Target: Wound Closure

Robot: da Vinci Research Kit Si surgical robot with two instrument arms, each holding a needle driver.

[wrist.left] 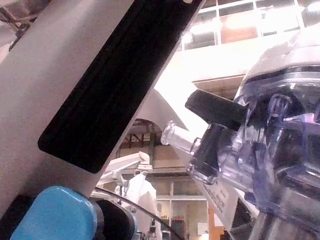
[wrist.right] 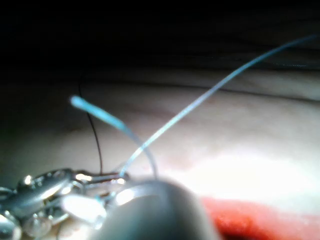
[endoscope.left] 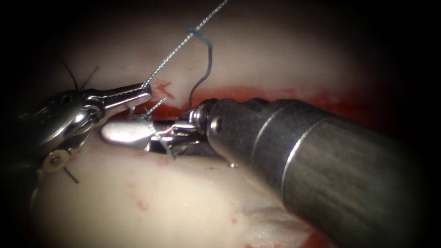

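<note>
Endoscope view: left tool [endoscope.left: 146, 94] jaws clenched on thread [endoscope.left: 183, 43], strand slanting up-right; right tool [endoscope.left: 131, 133] jaws' state unclear.

Tissue [endoscope.left: 183, 202] pale cream, faint pink flecks. Red fluid [endoscope.left: 275, 94] in a band along the cut. Thread [endoscope.left: 183, 43] blue-grey, twisted texture, above the cut. Left end effector [endoscope.left: 144, 94] bright silver; right end effector [endoscope.left: 126, 133] silver on a dull grey shaft.

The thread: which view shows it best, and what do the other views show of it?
The endoscope view: the thread runs from the left tool up out of frame, with the right tool and cut below. The right wrist view shows a blurred strand above the tissue.
</note>
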